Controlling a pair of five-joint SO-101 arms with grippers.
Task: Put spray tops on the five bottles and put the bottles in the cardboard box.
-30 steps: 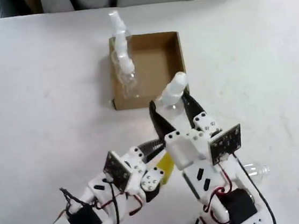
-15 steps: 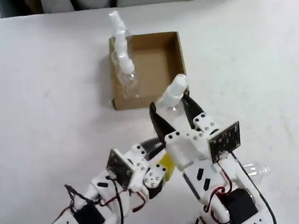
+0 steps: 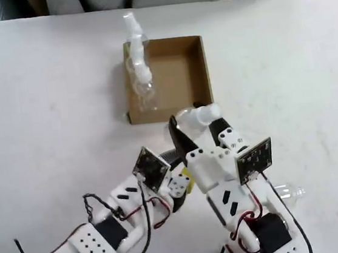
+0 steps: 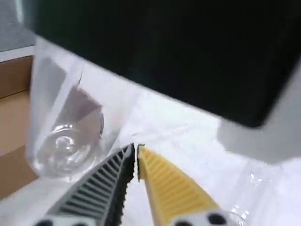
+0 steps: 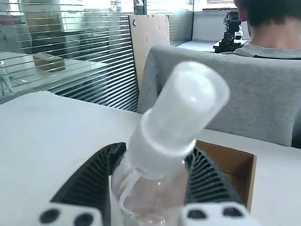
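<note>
A clear plastic spray bottle (image 5: 162, 146) is clamped at its shoulder between the black fingers of the right gripper (image 3: 198, 129). It is held just over the near edge of the cardboard box (image 3: 205, 67), which lies at 12 o'clock from the gripper. The bottle is tilted, and its white spray top (image 5: 186, 106) leans toward 3 o'clock.

Such a bottle is judged to be light, thin-walled and rather slippery. It is best held at the stiff shoulder or neck, not at the soft middle, which can be squeezed in.

The left gripper (image 4: 135, 151) has its two fingers pressed together with nothing between them, at about 8 o'clock from the bottle's base.

In the high view, capped bottles (image 3: 140, 75) are seen standing along the box's 9 o'clock wall. There are probably two, but they overlap. A lying bottle (image 3: 288, 194) rests on the table (image 3: 42, 86) at 4 o'clock from the right arm. The seating of the top on the neck is shown closely by the right wrist view, and the bottle's clear base by the left wrist view.
</note>
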